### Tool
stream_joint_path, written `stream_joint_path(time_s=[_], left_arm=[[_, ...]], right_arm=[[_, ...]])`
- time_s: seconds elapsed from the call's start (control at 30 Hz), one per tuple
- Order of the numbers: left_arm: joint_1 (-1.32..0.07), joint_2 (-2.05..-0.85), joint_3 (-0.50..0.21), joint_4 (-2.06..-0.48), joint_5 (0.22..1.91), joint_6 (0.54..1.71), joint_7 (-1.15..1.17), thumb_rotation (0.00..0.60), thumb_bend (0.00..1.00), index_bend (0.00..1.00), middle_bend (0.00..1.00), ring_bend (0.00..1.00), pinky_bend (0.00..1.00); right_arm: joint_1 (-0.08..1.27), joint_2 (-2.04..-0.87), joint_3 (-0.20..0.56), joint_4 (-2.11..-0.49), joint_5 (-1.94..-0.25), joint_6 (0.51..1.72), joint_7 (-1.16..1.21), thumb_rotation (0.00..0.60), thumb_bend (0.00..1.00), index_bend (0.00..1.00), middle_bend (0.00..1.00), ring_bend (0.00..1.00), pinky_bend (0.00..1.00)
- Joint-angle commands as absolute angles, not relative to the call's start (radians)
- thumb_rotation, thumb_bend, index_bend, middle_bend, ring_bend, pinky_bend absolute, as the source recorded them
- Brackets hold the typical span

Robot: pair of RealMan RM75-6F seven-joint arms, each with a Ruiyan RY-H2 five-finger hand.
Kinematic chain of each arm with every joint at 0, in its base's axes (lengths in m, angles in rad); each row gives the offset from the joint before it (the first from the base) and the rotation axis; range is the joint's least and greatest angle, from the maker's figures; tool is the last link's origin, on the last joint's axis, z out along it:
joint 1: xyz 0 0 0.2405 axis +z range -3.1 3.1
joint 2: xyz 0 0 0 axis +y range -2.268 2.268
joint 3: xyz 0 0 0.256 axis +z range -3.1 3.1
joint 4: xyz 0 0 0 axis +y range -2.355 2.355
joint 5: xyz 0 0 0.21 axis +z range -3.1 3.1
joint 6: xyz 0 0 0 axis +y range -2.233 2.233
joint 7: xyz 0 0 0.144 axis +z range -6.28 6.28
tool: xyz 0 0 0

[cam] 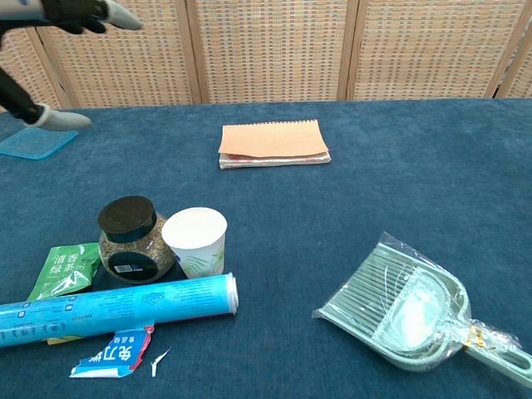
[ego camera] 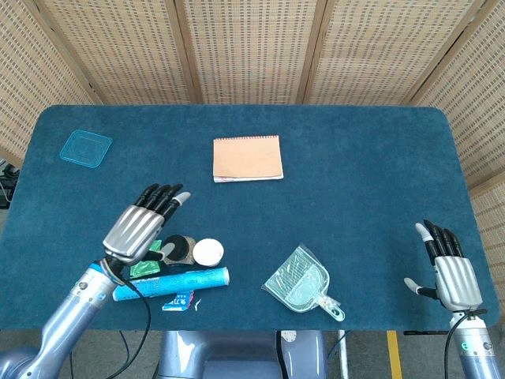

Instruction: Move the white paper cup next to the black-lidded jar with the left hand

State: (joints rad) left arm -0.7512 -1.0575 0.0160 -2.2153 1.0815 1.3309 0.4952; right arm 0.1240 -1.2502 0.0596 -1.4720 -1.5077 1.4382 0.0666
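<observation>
The white paper cup (cam: 198, 241) stands upright on the blue table, touching the right side of the black-lidded jar (cam: 131, 238); both also show in the head view as cup (ego camera: 209, 252) and jar (ego camera: 180, 248). My left hand (ego camera: 142, 226) is raised well above and to the left of them, open, holding nothing. In the chest view only its fingertips (cam: 120, 16) show at the top left. My right hand (ego camera: 448, 268) hangs open at the table's front right edge, empty.
A blue rolled tube (cam: 116, 307) lies just in front of jar and cup, with a green packet (cam: 65, 269) and a torn wrapper (cam: 112, 356) nearby. An orange notebook (cam: 271, 142) lies at centre back, a blue lid (ego camera: 86, 147) far left, a wrapped dustpan (cam: 411, 309) at front right.
</observation>
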Motion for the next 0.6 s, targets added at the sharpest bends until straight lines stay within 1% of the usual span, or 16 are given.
stream_joint_path(time_s=[0.03,0.07,0.17,0.27,0.4,0.6], left_arm=[[-0.478,-1.168,0.156,-2.027,1.359,1.617,0.38,0.6,0.3,0.0,0.0,0.0,0.0],[-0.458,-1.186,0.161,-1.998,1.382,1.638,0.368,0.6,0.3,0.0,0.0,0.0,0.0],[-0.347,-1.267,0.194,-1.839,1.456,1.732,0.324,0.6,0.29,0.0,0.0,0.0,0.0],[-0.291,-1.299,0.202,-1.767,1.464,1.758,0.302,0.6,0.29,0.0,0.0,0.0,0.0],[-0.227,-1.319,0.215,-1.676,1.447,1.74,0.267,0.6,0.29,0.0,0.0,0.0,0.0],[-0.202,-1.318,0.175,-1.624,1.434,1.696,0.225,0.6,0.29,0.0,0.0,0.0,0.0]], right_arm=[[0.122,-1.257,0.055,-1.473,-1.521,1.451,0.053,0.6,0.0,0.0,0.0,0.0,0.0],[0.122,-1.258,0.055,-1.473,-1.523,1.453,0.052,0.6,0.0,0.0,0.0,0.0,0.0],[0.118,-1.262,0.053,-1.475,-1.532,1.464,0.042,0.6,0.0,0.0,0.0,0.0,0.0],[0.117,-1.264,0.052,-1.477,-1.537,1.47,0.035,0.6,0.0,0.0,0.0,0.0,0.0],[0.115,-1.267,0.048,-1.482,-1.548,1.48,0.022,0.6,0.0,0.0,0.0,0.0,0.0],[0.112,-1.27,0.04,-1.487,-1.567,1.491,0.012,0.6,0.0,0.0,0.0,0.0,0.0]])
